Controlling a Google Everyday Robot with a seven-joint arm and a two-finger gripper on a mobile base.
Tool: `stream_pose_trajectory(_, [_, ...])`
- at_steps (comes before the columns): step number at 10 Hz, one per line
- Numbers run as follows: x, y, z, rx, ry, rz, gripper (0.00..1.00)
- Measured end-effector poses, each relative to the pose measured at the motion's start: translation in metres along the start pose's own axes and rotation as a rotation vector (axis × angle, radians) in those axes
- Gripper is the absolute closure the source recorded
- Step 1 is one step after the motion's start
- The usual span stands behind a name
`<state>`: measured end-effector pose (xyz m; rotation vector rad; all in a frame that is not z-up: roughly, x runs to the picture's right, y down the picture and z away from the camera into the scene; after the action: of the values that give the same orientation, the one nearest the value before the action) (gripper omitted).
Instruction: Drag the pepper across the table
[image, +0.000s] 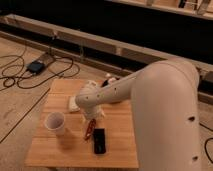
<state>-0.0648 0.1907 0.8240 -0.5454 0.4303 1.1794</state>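
Pepper (90, 129): small, slim, red, tapered. It lies flat on the worktop (55, 155), tilted on a slight diagonal, upper end toward the arm and lower end toward the front edge. The lower tip looks darker. It sits roughly mid-worktop, a bit front of centre.

Gripper (96, 115): points down at the worktop, right over the pepper's upper end. Whether it is spread, pressed together or pinching the pepper cannot be told, because the wrist housing blocks it. Contact with the pepper is unclear too.

Arm (150, 100): big, white, comes in from the right and fills the right side of the view. The forearm reaches left across the back half of the worktop.

Black phone (99, 141): flat, just right of the pepper and slightly nearer the front edge, close beside it. Touching or not is unclear.

White cup (55, 122): upright, left of the pepper and apart from it.

Pale flat item (73, 104): behind the cup, by the wrist, partly hidden.

Worktop: light wood, square, plank grain visible.

Floor, upper left: dark cables and a small box (36, 66).
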Motion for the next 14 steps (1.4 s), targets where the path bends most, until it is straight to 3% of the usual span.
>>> stream_pose_trajectory(6, [-0.001, 0.006, 0.015, 0.005, 0.001, 0.005, 0.29])
stream_pose_trajectory(7, [-0.001, 0.006, 0.017, 0.004, 0.004, 0.007, 0.33])
stream_pose_trajectory(13, [0.002, 0.006, 0.019, -0.022, 0.013, 0.020, 0.95])
stream_pose_trajectory(14, [0.001, 0.006, 0.018, -0.027, 0.011, 0.021, 0.99])
